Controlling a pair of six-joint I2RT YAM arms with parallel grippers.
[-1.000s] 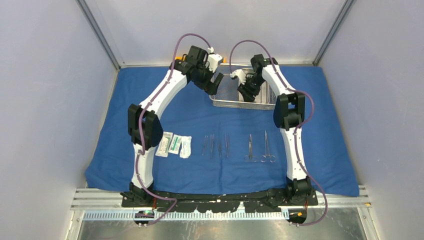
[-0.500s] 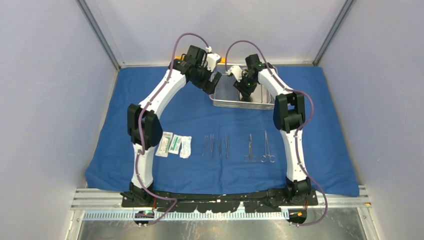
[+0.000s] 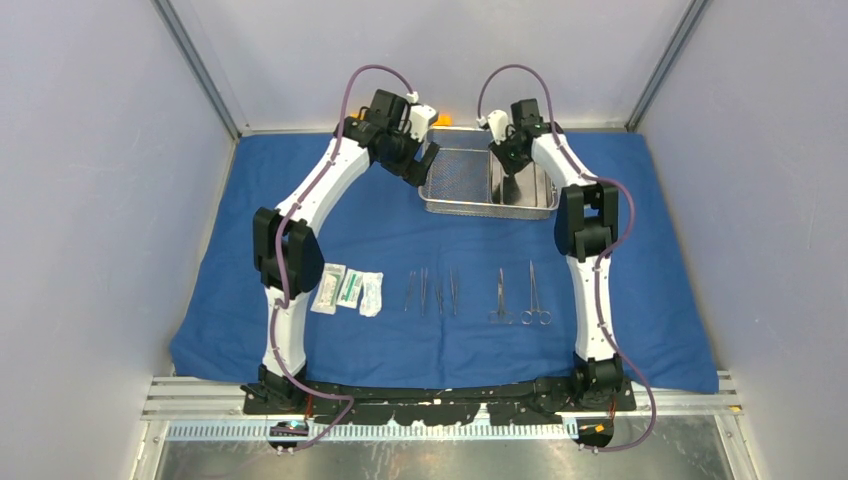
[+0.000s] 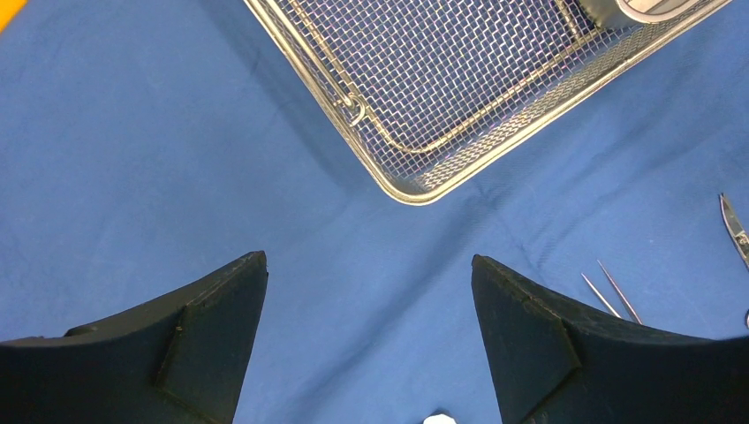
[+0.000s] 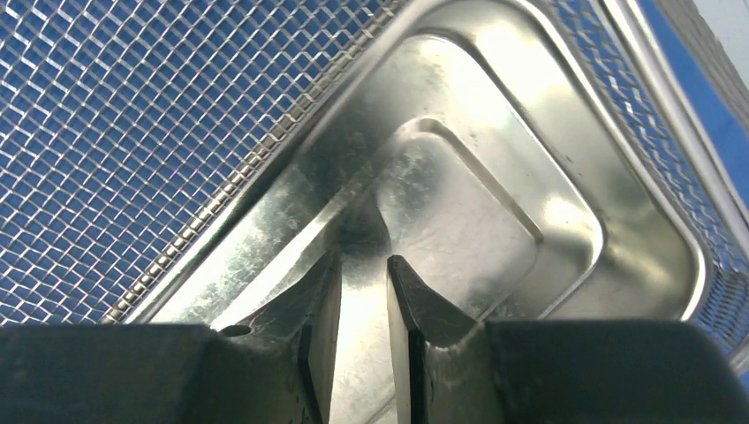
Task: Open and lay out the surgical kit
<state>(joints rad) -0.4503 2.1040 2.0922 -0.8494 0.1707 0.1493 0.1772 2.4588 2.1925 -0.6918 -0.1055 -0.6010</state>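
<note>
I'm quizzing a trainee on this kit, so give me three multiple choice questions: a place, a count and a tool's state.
1. The solid tray lies: A beside the forceps; B inside the mesh basket; C beside the scissors.
2. The packets on the cloth number: A two; B three; C five.
3. The left tool is: A open, empty; B shut on forceps; C shut on the basket.
Answers: B, the basket's mesh surrounds it; B, three lie in a row; A, only cloth shows between its fingers.

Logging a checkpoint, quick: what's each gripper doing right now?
Left gripper: open, empty.
Right gripper: nearly shut at the steel tray; grip cannot be told.
</note>
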